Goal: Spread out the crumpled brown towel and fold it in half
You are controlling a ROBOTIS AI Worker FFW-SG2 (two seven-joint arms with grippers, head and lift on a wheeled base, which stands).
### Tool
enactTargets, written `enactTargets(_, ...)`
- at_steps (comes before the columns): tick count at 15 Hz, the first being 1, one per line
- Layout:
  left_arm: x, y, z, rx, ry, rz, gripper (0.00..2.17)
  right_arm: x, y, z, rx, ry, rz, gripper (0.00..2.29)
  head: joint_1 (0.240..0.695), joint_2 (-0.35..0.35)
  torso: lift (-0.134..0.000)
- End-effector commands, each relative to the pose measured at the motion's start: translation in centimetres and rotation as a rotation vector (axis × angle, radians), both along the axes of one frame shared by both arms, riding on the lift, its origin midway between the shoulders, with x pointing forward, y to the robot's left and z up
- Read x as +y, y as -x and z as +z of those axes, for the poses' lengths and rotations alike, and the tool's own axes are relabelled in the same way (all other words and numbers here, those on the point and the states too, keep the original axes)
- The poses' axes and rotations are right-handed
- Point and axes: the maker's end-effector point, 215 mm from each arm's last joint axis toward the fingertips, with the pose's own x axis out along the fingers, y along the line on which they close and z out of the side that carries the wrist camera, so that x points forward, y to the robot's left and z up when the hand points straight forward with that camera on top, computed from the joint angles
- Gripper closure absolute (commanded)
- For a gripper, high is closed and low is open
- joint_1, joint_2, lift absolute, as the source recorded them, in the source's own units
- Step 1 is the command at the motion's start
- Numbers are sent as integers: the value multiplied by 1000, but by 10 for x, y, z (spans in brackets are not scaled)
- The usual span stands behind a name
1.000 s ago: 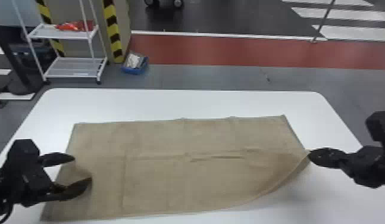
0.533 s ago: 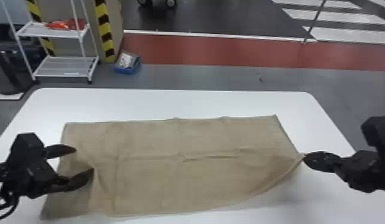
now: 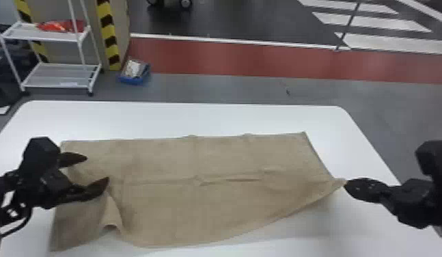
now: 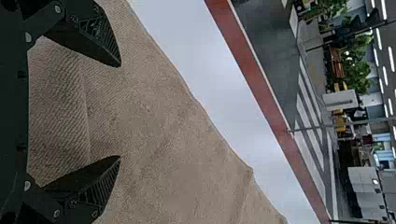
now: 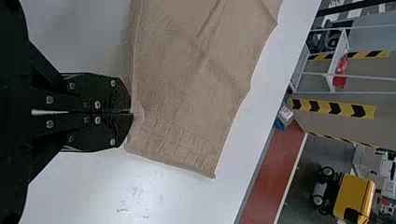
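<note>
1. We see the brown towel [image 3: 213, 208] on the white table [image 3: 196, 118]; it is spread out for the most part, with some creases across its middle.
2. Our left hand [image 3: 97, 169] is at the left part of the towel. It is released: in the left wrist view its two fingers stand wide apart, with cloth visible between them.
3. Just beside this hand, the towel rises in a small fold [image 3: 111, 210], which reaches to the near edge.
4. Our right hand [image 3: 345, 184] is clenched, and it grasps the towel by its edge, close to a corner, at the right side. From there the near edge runs in a curve towards the left.
5. Behind the table, on the floor, we see a white shelf [image 3: 56, 85] and a blue box [image 3: 133, 80].
</note>
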Motion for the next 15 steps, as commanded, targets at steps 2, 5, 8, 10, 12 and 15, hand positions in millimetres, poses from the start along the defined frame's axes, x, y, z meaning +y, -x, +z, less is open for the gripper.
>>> enactTargets(2,8,-19,-13,6,-58,18,215,-4,10,7,-18,-6,-4,1244,695,-154,-123)
enactTargets(5,17,-30,-5,-35,-69,33,215,-7,10,20,-45,-7,-13,1244,695,-147,-123)
enactTargets(8,33,-50,4,-49,-89,60,215,-2,9,36,-59,-18,-17,1244,695,-135,-123)
enactTargets(10,38,-57,6,-51,-88,70,215,3,14,33,-50,-25,-13,1244,695,-124,-123)
enactTargets(12,44,-44,25,-93,-77,78,211,2,15,32,-48,-21,-15,1244,695,-104,-123)
enactTargets(15,91,5,76,-166,-61,141,194,3,18,31,-48,-26,-14,1244,695,-93,-123)
